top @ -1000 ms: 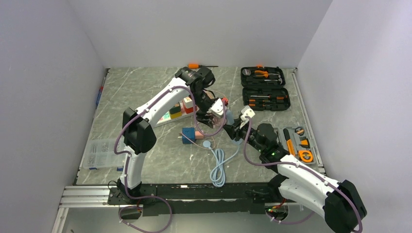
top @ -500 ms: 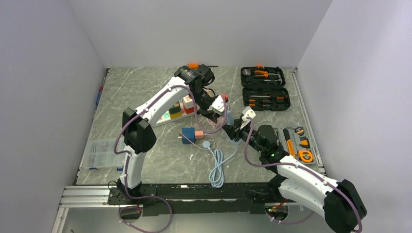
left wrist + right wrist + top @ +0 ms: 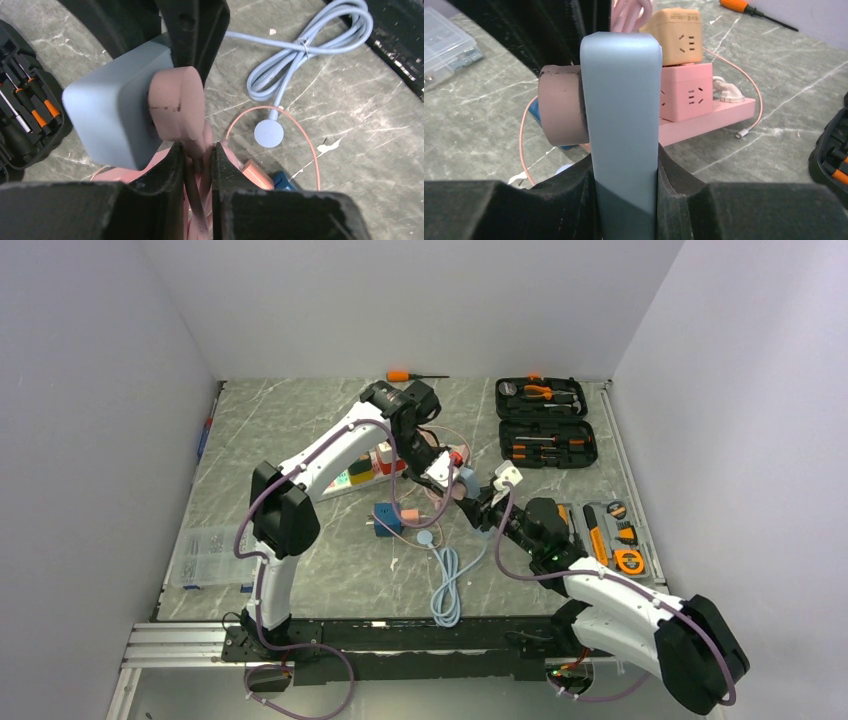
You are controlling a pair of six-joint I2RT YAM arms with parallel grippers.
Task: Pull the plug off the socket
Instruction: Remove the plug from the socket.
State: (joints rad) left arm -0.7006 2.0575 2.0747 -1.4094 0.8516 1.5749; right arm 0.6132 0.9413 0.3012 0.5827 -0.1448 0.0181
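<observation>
The socket [image 3: 621, 100] is a grey-blue block, standing upright and clamped between the pads of my right gripper [image 3: 624, 170], which is shut on it. The plug [image 3: 175, 105] is a round pinkish-brown body seated in the socket's [image 3: 107, 120] side face. My left gripper [image 3: 198, 155] is shut on the plug's neck, where its pink cord leaves the body. In the top view both grippers meet at mid-table, the left gripper [image 3: 440, 472] just left of the socket [image 3: 467, 482] and the right gripper [image 3: 485, 502] below it.
A pink power strip [image 3: 704, 122] carrying orange and pink cube sockets lies behind. A coiled grey-blue cable [image 3: 450, 585] and a blue adapter [image 3: 388, 517] lie near the front. Open tool cases [image 3: 545, 420] are at the back right, a clear box [image 3: 205, 558] at the left, a screwdriver [image 3: 410, 375] at the back.
My left gripper has closed from part-open onto the plug's neck and dropped slightly toward the socket. The right gripper has kept its hold, shifting a little left.
</observation>
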